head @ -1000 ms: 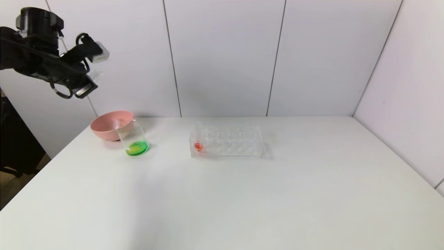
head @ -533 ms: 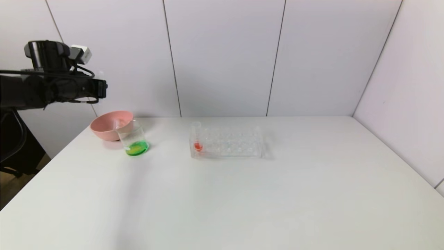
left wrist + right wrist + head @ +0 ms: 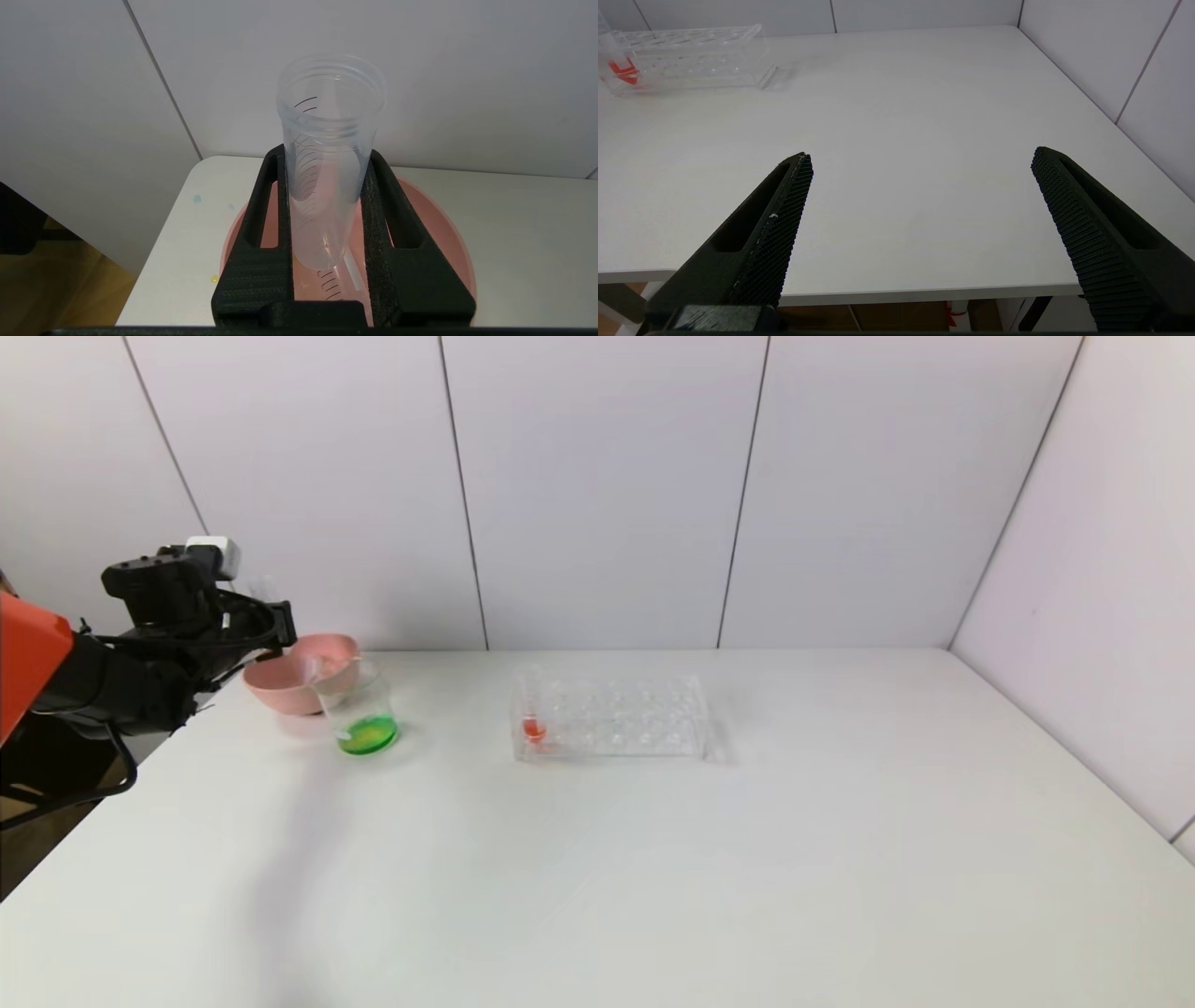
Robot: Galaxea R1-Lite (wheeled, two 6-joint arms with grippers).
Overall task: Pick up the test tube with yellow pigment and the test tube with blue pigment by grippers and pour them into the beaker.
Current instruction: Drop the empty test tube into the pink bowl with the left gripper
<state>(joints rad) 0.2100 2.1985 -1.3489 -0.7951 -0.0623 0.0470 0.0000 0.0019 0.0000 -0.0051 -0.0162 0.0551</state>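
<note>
Lowered from its raised position of a second ago, my left gripper [image 3: 280,623] now hangs just above the shallow pink plastic bowl [image 3: 280,695] at the table's far left corner. Its two black fingers [image 3: 261,219] pinch an empty, clear graduated test tube [image 3: 327,158], open mouth up and no pigment visible inside; which of the two task tubes it is I cannot tell. A second clear tube [image 3: 351,273] lies in the bowl beneath it. The clear glass beaker [image 3: 359,709] stands on the white table [image 3: 653,877] touching the bowl's near side, with a bright green liquid layer at its bottom. To its right, well apart, sits the clear many-holed plastic rack [image 3: 611,717], holding the red-tinted tube [image 3: 532,709] at its left end. My right gripper [image 3: 920,196] hovers spread wide over the near table edge.
</note>
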